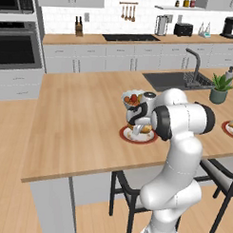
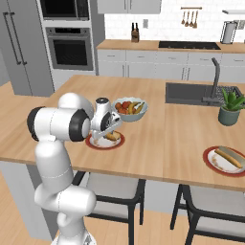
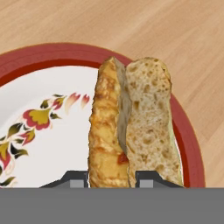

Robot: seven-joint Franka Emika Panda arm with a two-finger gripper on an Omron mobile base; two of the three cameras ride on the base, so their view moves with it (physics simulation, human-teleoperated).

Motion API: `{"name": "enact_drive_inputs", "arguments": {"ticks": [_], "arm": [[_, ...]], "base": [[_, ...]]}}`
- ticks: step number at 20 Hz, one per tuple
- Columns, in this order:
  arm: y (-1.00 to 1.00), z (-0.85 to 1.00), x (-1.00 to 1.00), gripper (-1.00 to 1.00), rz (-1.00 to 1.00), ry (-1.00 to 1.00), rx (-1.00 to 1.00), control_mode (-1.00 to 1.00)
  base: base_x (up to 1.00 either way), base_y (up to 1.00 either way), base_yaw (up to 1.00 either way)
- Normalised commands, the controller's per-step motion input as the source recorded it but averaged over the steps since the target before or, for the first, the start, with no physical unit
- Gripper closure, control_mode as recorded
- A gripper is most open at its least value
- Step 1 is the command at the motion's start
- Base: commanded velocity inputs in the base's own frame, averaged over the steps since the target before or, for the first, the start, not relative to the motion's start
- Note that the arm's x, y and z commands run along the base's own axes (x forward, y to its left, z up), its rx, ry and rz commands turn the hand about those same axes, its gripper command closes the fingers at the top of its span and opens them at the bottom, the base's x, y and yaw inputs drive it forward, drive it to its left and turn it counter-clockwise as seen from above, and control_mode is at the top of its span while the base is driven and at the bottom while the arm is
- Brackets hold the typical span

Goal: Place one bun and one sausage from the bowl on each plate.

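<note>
Gripper [image 3: 111,179]: closed narrowly on the bun [image 3: 131,127], low over the plate.
Plate [image 3: 39,144]: red rim, bun lies on its right side.
Fruit bowl [image 2: 130,109]: just behind the plate.

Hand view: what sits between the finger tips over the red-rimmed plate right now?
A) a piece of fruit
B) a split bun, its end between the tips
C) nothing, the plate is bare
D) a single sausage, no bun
B: in the hand view the split bun lies along the right side of the red-rimmed plate, its near end between the tips of the gripper.
</note>
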Motion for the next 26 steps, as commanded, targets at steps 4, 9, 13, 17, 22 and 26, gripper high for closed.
{"name": "enact_drive_inputs", "arguments": {"ticks": [4,9,13,17,22,26], "arm": [[0.00,0.00,0.00,-1.00,0.00,0.00,0.00,-1.00],[0.00,0.00,0.00,-1.00,0.00,0.00,0.00,-1.00],[0.00,0.00,0.00,-1.00,0.00,0.00,0.00,-1.00],[0.01,0.09,-0.04,-1.00,0.00,0.00,0.00,-1.00],[0.08,0.82,-0.43,-1.00,0.00,-0.11,0.00,-1.00],[0.00,1.00,-0.64,-1.00,0.00,-0.02,0.03,-1.00]], "base": [[0.00,0.00,0.00],[0.00,0.00,0.00],[0.00,0.00,0.00],[0.00,0.00,0.00],[0.00,0.00,0.00],[0.00,0.00,0.00]]}}
